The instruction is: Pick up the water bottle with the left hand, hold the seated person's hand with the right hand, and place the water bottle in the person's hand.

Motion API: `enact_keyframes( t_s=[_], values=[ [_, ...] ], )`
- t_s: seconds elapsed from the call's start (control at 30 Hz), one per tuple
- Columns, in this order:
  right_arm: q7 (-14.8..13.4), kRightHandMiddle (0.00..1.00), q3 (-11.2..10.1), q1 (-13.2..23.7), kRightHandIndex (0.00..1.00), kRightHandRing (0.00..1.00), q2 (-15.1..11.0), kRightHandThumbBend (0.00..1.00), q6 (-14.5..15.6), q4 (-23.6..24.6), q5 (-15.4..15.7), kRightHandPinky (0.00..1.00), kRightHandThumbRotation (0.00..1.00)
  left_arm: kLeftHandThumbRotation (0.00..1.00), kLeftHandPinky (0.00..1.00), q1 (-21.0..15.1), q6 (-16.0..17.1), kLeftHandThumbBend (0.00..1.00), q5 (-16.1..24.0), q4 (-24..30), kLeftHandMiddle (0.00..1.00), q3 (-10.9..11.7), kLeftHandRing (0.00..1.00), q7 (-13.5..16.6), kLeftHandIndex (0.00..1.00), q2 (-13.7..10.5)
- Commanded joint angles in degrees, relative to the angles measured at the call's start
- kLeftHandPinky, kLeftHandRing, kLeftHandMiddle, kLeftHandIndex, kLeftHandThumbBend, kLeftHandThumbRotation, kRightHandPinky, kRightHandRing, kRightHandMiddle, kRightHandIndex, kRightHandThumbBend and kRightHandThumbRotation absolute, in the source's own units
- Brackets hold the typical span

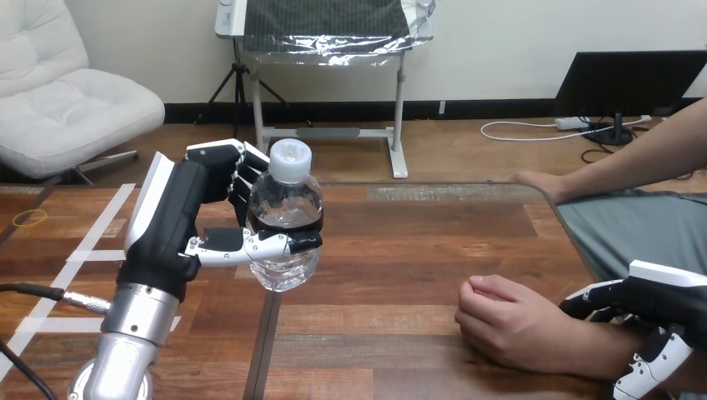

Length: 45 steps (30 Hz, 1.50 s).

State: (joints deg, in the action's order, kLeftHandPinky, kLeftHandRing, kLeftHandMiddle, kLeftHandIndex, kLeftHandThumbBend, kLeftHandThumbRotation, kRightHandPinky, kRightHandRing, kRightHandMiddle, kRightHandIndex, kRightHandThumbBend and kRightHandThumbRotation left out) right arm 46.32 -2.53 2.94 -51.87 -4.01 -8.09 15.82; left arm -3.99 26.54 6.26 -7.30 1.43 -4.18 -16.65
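water bottle [286, 212]: upright, clear with a white cap, held off the table [400, 250], well left of the person's hand [504, 321].
left hand [179, 221]: clasped round the water bottle, fingers behind it, thumb across its front, well left of the person's hand.
person's hand: loose fist resting on the table.
right hand [659, 304]: just right of the person's hand, at the wrist, fingers over the far side, thumb on the near side, open round it.
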Motion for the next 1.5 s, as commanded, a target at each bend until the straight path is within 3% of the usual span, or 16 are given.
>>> enact_keyframes(
  t_s=[0.0,0.3,0.53,1.0,1.47],
  values=[
    [0.6,0.86,2.0,2.7,0.83,0.82,-1.1,1.0,0.2,-0.7,0.5,0.74,0.05,0.0,0.24,-2.3,0.1,0.72,-0.8,2.4,0.34,1.8,0.29,0.8,0.37,0.0],
    [-0.2,0.82,4.4,3.5,0.81,0.78,-0.2,1.0,0.7,-1.3,2.8,0.7,0.06,0.0,0.24,-2.3,0.4,0.72,-0.7,2.2,0.34,1.9,0.29,0.6,0.37,0.1],
    [-1.6,0.8,5.9,4.3,0.77,0.73,0.9,1.0,-0.4,-3.5,3.6,0.66,0.09,0.0,0.24,-2.1,0.2,0.72,-0.7,2.6,0.34,1.8,0.29,0.6,0.37,0.1],
    [-3.5,0.72,10.0,7.5,0.71,0.66,2.2,1.0,-2.4,-9.0,5.5,0.62,0.02,0.0,0.24,-1.9,0.1,0.71,-0.8,3.2,0.34,1.9,0.29,0.6,0.37,0.1],
    [-7.4,0.64,13.6,9.9,0.65,0.59,3.3,0.95,-4.4,-13.8,9.0,0.54,0.03,0.0,0.24,-1.7,-0.3,0.71,-0.5,3.3,0.34,2.2,0.3,0.6,0.37,-0.1]
  ],
)
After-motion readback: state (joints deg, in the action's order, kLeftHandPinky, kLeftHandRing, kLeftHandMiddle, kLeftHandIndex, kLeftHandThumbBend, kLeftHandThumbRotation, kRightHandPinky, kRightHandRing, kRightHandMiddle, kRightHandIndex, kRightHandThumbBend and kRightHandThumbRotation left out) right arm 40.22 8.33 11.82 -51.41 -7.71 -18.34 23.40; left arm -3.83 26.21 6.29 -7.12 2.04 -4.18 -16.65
